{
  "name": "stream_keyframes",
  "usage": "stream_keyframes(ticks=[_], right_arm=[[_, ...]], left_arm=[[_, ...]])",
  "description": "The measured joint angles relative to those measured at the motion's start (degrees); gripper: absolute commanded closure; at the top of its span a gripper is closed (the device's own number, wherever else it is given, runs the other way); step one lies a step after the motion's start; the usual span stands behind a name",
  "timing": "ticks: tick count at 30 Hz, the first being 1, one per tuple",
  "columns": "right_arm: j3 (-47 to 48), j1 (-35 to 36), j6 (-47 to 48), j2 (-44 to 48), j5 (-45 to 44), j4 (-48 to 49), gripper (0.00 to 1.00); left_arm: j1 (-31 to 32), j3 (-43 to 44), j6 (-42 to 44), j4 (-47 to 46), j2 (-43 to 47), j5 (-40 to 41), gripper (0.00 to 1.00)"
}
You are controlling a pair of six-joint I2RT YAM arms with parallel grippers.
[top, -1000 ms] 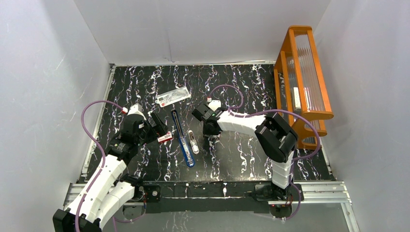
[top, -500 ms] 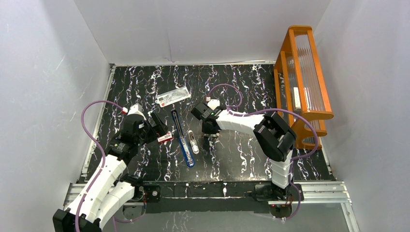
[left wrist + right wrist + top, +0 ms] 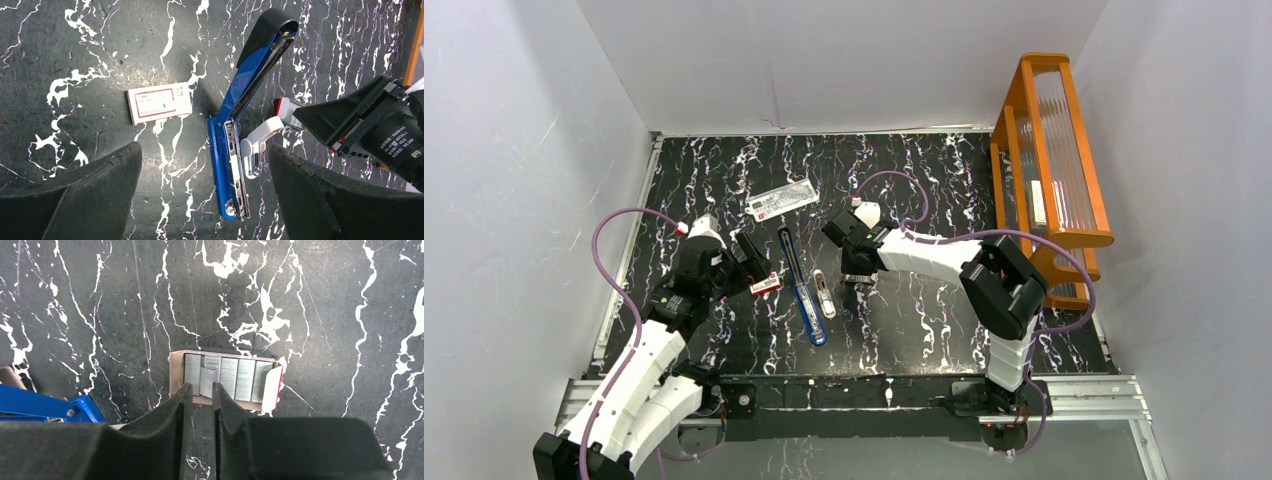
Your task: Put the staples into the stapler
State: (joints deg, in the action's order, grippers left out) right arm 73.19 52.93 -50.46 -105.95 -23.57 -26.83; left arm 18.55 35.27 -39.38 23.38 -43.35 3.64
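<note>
The blue stapler (image 3: 804, 290) lies hinged fully open on the dark table, its silver rail (image 3: 235, 165) facing up and its black-capped upper arm pointing away. The staples' red-and-white sleeve (image 3: 159, 102) rests just left of the stapler. My left gripper (image 3: 205, 150) hovers wide open above stapler and sleeve (image 3: 765, 283), holding nothing. The open tray (image 3: 176, 375) holds silvery staples (image 3: 245, 380) in rows. My right gripper (image 3: 202, 387) is low over this tray, jaws nearly together on one strip (image 3: 208, 376) that sits tilted out of its row. From above, my right gripper (image 3: 856, 283) hides the tray.
A white plastic and metal piece (image 3: 260, 145) lies right of the rail. A flat clear packet with a white-and-red label (image 3: 784, 198) lies farther back. An orange rack (image 3: 1049, 150) stands along the right wall. White walls enclose the table.
The right wrist has shifted slightly over the tray. The left arm, the stapler and the sleeve have not moved.
</note>
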Motion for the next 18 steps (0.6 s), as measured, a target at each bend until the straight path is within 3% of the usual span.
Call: stream_keyframes(ticks=[10, 18], right_arm=[[2.08, -0.04, 0.92, -3.72, 0.68, -2.29, 0.62], [7.19, -0.04, 1.60, -7.10, 0.68, -6.49, 0.75]], left_arm=[[0.00, 0.00, 0.00, 0.00, 0.00, 0.00, 0.06], [0.00, 0.00, -0.02, 0.00, 0.00, 0.00, 0.06]])
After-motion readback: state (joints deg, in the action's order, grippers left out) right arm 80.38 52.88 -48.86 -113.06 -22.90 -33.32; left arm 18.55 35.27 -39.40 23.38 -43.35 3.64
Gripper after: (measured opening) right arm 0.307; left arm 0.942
